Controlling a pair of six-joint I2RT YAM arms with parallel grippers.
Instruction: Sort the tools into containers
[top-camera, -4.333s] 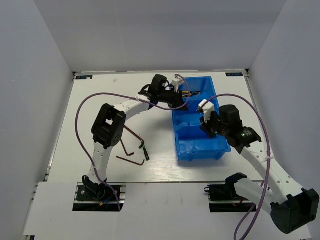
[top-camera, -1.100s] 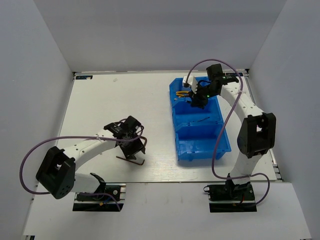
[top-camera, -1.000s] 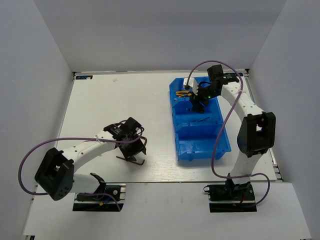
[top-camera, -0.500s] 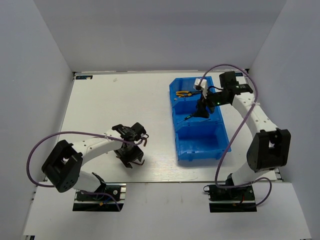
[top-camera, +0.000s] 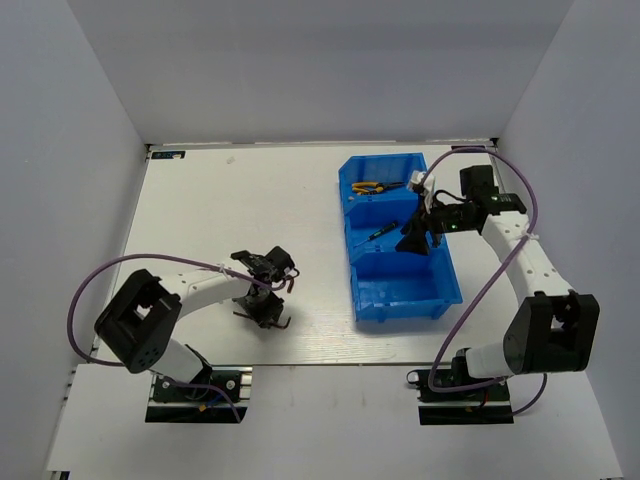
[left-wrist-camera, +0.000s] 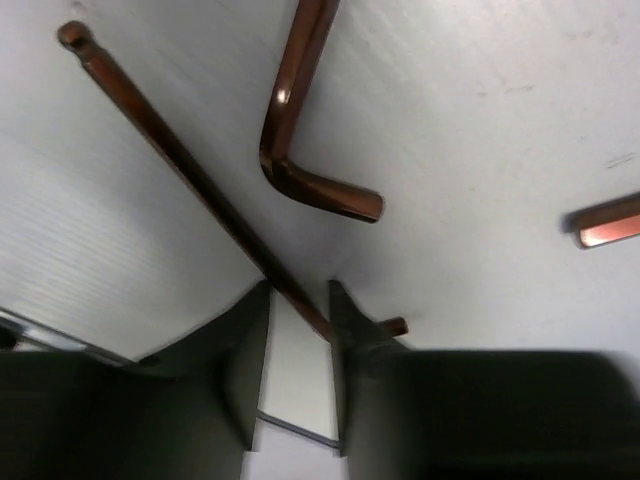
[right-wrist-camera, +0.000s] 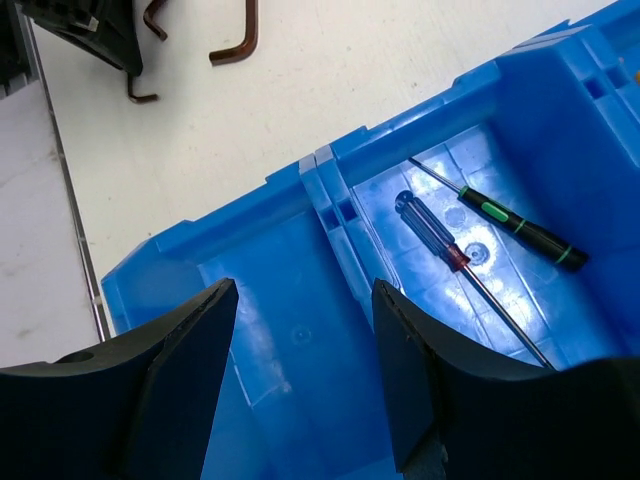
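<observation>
Pliers (top-camera: 370, 187), screwdrivers (right-wrist-camera: 420, 220) binned; hex keys (left-wrist-camera: 180, 160) left toward bench (top-camera: 200, 200) near edge. Left end effector (left-wrist-camera: 298, 290) parted astride one; right end effector (right-wrist-camera: 302, 287) parted, empty.

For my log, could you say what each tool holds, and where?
Nothing: right tool open above the bins; left tool open, straddling the shaft of the long hex key.

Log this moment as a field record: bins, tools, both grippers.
Containers: three joined bright blue plastic bins on the white table
Far bin: yellow-handled pliers
Middle bin: blue-handled screwdriver, black-and-green screwdriver
On table: brown L-shaped hex keys
Left gripper: open, fingers straddling the long hex key
Right gripper: open, holding nothing, above a bin divider
</observation>
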